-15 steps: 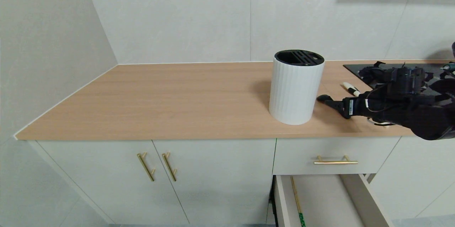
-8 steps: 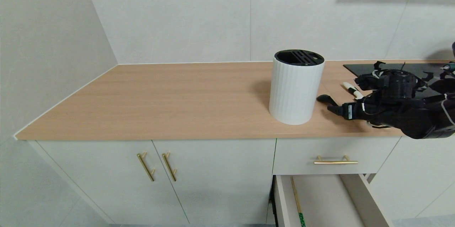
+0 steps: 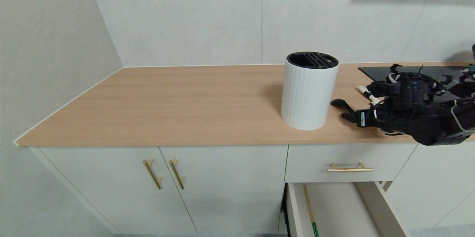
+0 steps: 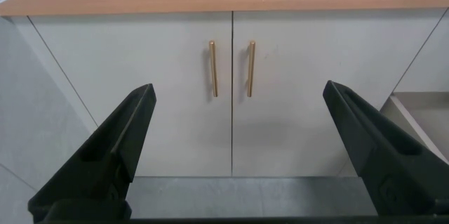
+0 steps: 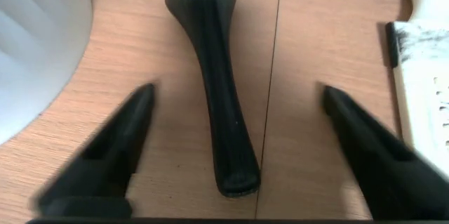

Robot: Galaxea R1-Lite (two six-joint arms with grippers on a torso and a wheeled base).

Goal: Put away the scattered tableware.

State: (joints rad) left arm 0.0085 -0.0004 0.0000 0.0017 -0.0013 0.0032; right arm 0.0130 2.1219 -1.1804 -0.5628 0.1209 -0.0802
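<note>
On the wood-grain desk, tableware is straddled.
The left claw is held wide before cabinet doors. Just right of the ribbed white holder, a smooth flared black handle is flanked by the wide-spread right claw, lowered slightly since earlier. A white-handled knife lies beside it.

You have a wood-grain countertop running along the tiled wall. On it stands a white ribbed holder with a black slotted top. Just to its right lies a black handle, then a white-and-black utensil near the black cooktop.
</note>
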